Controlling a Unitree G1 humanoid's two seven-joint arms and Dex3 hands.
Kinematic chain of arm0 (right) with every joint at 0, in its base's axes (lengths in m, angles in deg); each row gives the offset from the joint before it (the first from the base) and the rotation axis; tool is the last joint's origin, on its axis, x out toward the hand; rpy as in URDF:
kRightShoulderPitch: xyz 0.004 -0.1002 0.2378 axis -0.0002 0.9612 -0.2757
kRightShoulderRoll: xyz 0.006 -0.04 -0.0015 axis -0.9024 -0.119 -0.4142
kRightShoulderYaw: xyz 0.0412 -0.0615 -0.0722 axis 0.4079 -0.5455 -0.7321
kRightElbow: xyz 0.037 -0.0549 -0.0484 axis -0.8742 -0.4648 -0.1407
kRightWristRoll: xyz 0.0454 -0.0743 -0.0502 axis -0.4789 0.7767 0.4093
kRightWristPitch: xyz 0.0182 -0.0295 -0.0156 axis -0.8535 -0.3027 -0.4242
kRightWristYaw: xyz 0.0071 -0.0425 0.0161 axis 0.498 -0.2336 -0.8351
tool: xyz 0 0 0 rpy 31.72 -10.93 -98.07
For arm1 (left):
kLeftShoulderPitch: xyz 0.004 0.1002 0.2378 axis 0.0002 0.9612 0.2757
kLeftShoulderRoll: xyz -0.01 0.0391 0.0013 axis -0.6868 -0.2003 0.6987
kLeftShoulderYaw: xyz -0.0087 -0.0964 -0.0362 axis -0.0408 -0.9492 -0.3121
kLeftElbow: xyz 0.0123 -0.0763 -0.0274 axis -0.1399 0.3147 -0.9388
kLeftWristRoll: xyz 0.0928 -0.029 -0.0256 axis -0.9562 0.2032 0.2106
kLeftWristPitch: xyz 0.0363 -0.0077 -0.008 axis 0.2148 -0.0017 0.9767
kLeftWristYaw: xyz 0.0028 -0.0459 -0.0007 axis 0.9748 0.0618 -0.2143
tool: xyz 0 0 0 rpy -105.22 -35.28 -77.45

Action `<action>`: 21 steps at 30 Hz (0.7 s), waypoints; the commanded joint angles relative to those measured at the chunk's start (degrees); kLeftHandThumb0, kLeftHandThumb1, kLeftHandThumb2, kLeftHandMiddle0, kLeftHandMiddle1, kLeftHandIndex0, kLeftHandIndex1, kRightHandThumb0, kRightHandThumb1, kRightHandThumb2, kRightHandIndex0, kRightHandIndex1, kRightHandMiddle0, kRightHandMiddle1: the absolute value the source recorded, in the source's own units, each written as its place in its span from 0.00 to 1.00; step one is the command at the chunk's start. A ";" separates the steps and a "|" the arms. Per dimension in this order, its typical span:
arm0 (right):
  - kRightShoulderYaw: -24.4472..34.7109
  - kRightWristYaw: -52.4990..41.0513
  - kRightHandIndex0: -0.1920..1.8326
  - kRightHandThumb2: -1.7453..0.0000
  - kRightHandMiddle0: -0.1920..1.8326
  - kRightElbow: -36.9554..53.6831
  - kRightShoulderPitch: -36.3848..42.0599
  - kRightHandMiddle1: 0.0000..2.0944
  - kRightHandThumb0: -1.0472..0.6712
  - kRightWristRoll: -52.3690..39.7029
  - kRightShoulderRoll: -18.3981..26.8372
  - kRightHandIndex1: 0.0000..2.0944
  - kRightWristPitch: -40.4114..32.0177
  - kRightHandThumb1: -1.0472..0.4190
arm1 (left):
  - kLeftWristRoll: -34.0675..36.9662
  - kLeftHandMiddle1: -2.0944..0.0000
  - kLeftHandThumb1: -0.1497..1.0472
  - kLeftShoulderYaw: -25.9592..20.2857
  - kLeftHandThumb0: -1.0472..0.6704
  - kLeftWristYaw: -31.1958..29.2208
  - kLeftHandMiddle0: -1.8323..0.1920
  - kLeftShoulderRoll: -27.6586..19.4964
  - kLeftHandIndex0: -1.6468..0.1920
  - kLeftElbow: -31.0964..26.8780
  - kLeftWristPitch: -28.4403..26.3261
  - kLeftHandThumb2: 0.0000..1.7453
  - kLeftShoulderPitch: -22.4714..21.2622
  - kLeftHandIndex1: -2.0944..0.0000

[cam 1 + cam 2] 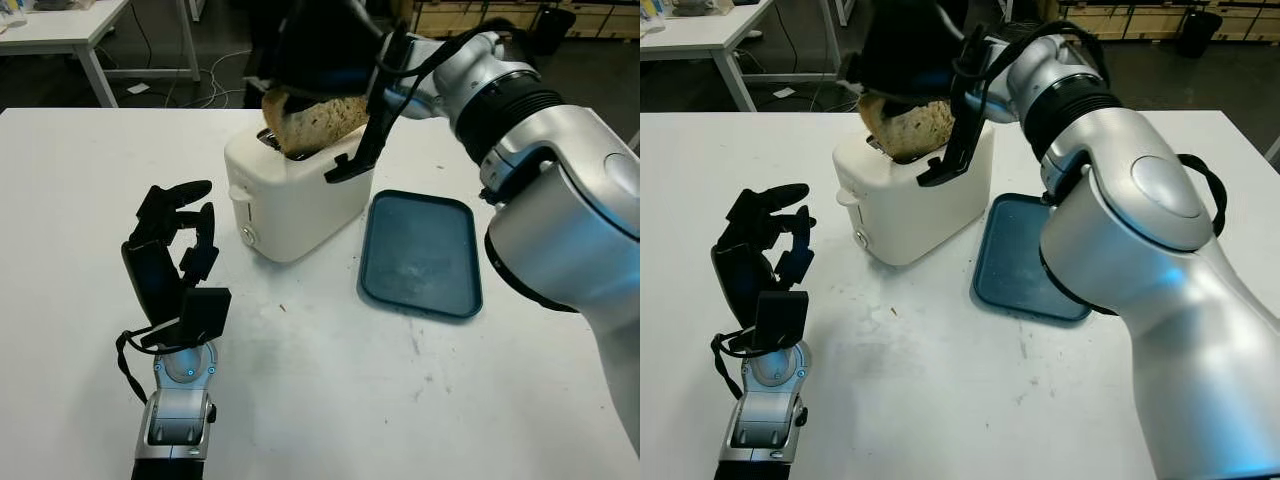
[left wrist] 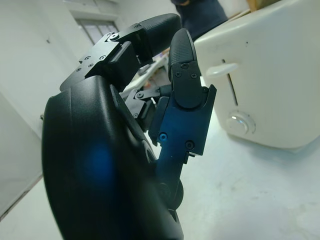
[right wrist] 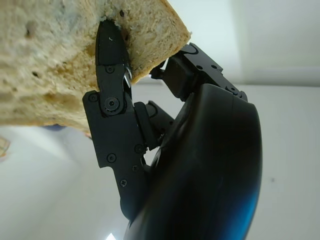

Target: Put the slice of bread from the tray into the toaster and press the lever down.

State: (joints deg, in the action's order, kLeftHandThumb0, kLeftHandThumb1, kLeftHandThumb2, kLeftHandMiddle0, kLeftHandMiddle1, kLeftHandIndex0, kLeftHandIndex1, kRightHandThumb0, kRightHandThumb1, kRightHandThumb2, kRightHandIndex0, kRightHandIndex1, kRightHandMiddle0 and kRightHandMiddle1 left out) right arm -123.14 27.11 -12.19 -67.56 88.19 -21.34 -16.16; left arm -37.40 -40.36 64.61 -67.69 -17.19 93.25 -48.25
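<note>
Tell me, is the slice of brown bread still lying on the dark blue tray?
No, the right hand holds the bread over the white toaster.

Bright even overhead light, soft shadows on table, wrist views w/ blurry bg.

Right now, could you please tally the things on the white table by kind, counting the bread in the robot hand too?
Toaster: 1
Tray: 1
Slice of bread, held over the toaster by the right robot hand: 1
Total: 3
</note>
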 commanded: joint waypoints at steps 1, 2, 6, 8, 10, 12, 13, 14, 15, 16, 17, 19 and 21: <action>-2.17 1.70 0.66 0.76 0.50 -0.44 1.21 0.83 0.28 2.40 -0.27 0.83 -0.70 0.09 | -0.77 0.41 0.89 -0.11 0.34 0.34 0.58 0.36 0.54 -0.85 0.27 0.21 0.42 0.61; -3.02 2.45 0.65 0.75 0.50 -0.47 1.37 0.83 0.28 3.22 -0.22 0.83 -0.99 0.09 | -0.79 0.41 0.89 -0.11 0.34 0.35 0.58 0.39 0.54 -0.91 0.24 0.21 0.44 0.61; -3.72 4.41 0.65 0.76 0.50 -0.63 2.25 0.83 0.29 3.74 -0.10 0.83 0.02 0.09 | -0.55 0.42 0.89 -0.03 0.34 0.18 0.58 0.51 0.53 -1.16 0.10 0.21 0.52 0.61; -4.72 6.53 0.65 0.75 0.51 -0.63 2.44 0.83 0.29 4.78 0.13 0.83 -0.33 0.09 | -0.44 0.42 0.89 0.01 0.34 0.14 0.58 0.59 0.53 -1.15 0.11 0.21 0.50 0.62; -6.69 8.75 0.65 0.74 0.51 -0.67 2.28 0.83 0.29 6.65 0.68 0.83 -1.16 0.09 | -0.44 0.42 0.89 0.00 0.34 0.13 0.58 0.65 0.53 -1.30 -0.12 0.20 0.53 0.62; -8.87 11.29 0.65 0.74 0.50 -0.73 1.97 0.83 0.28 8.89 1.19 0.83 -1.97 0.09 | -0.46 0.42 0.89 -0.12 0.33 0.10 0.58 0.46 0.53 -1.24 0.03 0.20 0.52 0.62; -9.95 12.37 0.65 0.73 0.49 -0.79 1.81 0.83 0.28 9.99 1.48 0.83 -2.19 0.09 | -0.29 0.42 0.89 -0.18 0.34 -0.03 0.58 0.35 0.53 -1.22 0.12 0.21 0.52 0.62; -11.05 13.46 0.65 0.72 0.49 -0.85 1.68 0.82 0.28 11.04 1.76 0.83 -2.56 0.09 | -0.07 0.42 0.89 -0.23 0.33 -0.16 0.58 0.30 0.53 -1.17 0.20 0.21 0.49 0.62; -12.10 14.67 0.65 0.71 0.50 -0.91 1.61 0.82 0.28 12.00 2.11 0.83 -3.04 0.09 | 0.06 0.42 0.89 -0.24 0.33 -0.26 0.58 0.28 0.53 -1.12 0.19 0.21 0.42 0.62; -12.84 15.60 0.65 0.72 0.50 -0.97 1.58 0.80 0.28 12.65 2.34 0.83 -3.46 0.09 | 0.10 0.41 0.89 -0.25 0.33 -0.34 0.58 0.23 0.53 -1.07 0.18 0.21 0.36 0.62; -13.60 16.29 0.64 0.73 0.50 -1.04 1.52 0.78 0.28 13.29 2.59 0.83 -4.10 0.09 | 0.01 0.41 0.89 -0.21 0.33 -0.39 0.58 0.14 0.53 -0.99 0.24 0.21 0.27 0.62; -14.98 17.19 0.64 0.73 0.50 -1.18 1.22 0.77 0.28 14.67 3.21 0.83 -5.85 0.09 | -0.05 0.41 0.89 -0.13 0.33 -0.48 0.58 0.07 0.53 -0.82 0.28 0.21 0.09 0.62; -15.78 17.96 0.63 0.76 0.48 -1.27 0.47 0.77 0.29 15.51 3.96 0.83 -6.78 0.09 | -0.10 0.41 0.89 -0.05 0.33 -0.54 0.58 0.15 0.53 -0.81 0.13 0.21 0.04 0.62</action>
State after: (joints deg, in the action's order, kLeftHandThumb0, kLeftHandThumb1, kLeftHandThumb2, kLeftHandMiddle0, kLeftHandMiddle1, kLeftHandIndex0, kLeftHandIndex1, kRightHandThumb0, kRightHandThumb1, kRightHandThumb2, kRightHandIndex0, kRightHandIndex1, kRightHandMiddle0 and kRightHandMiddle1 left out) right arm -138.07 44.50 -12.98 -65.90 102.73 -18.52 -21.67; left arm -37.32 -40.40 64.32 -67.73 -17.85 93.24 -48.20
